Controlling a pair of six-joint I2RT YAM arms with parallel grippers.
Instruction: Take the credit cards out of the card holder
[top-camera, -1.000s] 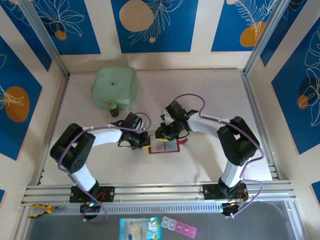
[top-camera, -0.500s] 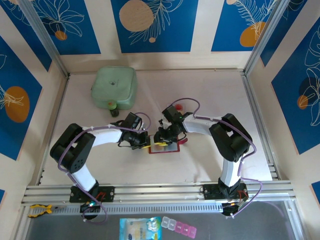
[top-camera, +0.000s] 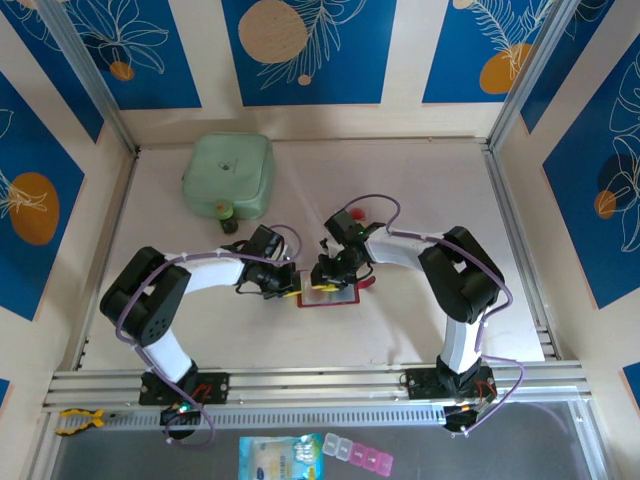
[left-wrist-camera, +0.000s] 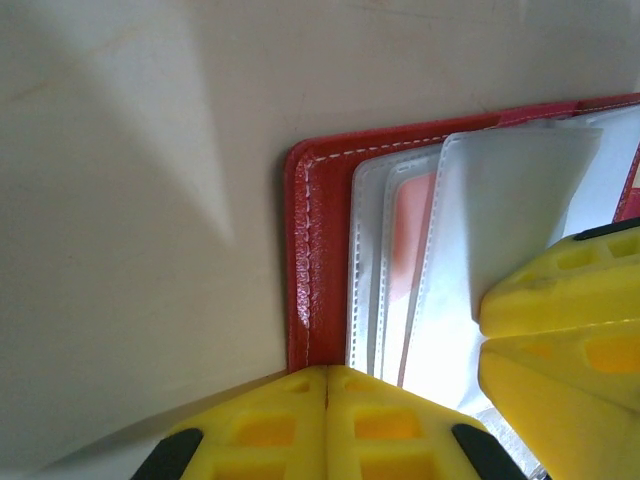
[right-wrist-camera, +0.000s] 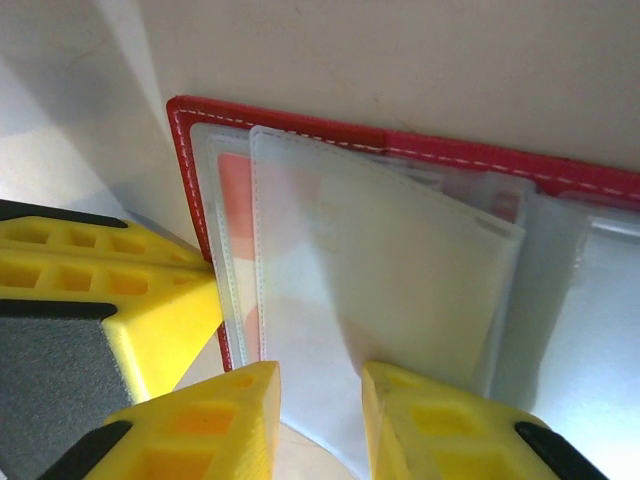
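Note:
The red card holder (top-camera: 328, 297) lies open on the table between the arms, its pale pockets (right-wrist-camera: 400, 260) fanned out. A pale credit card with a red spot (left-wrist-camera: 410, 215) sits inside a left pocket, also seen in the right wrist view (right-wrist-camera: 236, 185). The yellowish-gold card is hidden. My left gripper (left-wrist-camera: 327, 385) is shut, its tips pressed on the holder's red left edge (left-wrist-camera: 305, 260). My right gripper (right-wrist-camera: 320, 400) is open, its fingers either side of a clear pocket leaf, nothing pinched. The grippers nearly touch: left gripper (top-camera: 285, 283), right gripper (top-camera: 322, 274).
A mint-green case (top-camera: 230, 175) lies at the back left of the table (top-camera: 420, 180). A small red item (top-camera: 357, 213) lies behind the right arm. Metal rails line the table's sides and front.
The right gripper has moved left and down onto the open holder, covering more of its pockets. In the last half second almost nothing moved. The left gripper stayed put.

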